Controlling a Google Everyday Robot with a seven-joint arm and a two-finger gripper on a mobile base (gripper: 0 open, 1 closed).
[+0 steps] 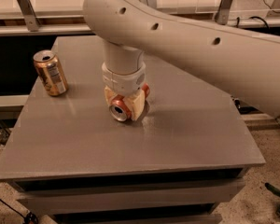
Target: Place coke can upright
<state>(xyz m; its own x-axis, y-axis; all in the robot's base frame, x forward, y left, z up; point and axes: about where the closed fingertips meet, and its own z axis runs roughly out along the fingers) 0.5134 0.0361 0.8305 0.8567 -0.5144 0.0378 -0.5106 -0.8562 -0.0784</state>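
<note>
Coke can (pixel 120 112), tipped on its side at the middle of the grey table (pixel 186 129), silver top facing the camera, sits clamped in my gripper (pixel 124 102), a gold-brown can (pixel 50 73) standing apart.

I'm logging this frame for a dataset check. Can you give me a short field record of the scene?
gripper: over the table's middle, fingers closed on the coke can
coke can: tilted, silver top facing the camera, not upright
gold can: upright, far left of table, standing apart
table: grey, flat top
</note>
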